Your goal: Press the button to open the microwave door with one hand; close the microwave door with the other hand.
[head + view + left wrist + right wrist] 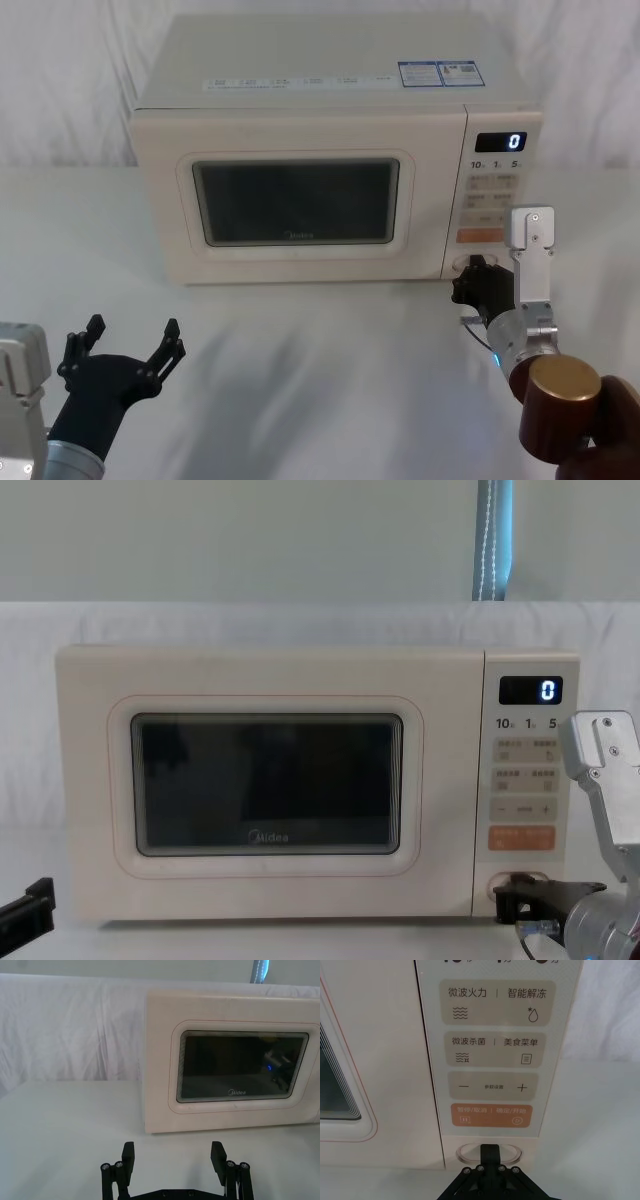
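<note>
Black fingertips of the right hand (pixel 490 1152) — pinched together, nothing held — are set against the button (pixel 470 1151), at 5 o'clock on the microwave (pixel 300 110); microwave door (pixel 296 200) shut; the left hand (pixel 125 352) is spread wide, idle, above the worktop (pixel 320 390).

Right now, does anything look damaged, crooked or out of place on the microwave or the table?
Nothing stands out. The microwave sits square, its door closed. The right gripper is shut at the button; the left gripper hovers open.
</note>
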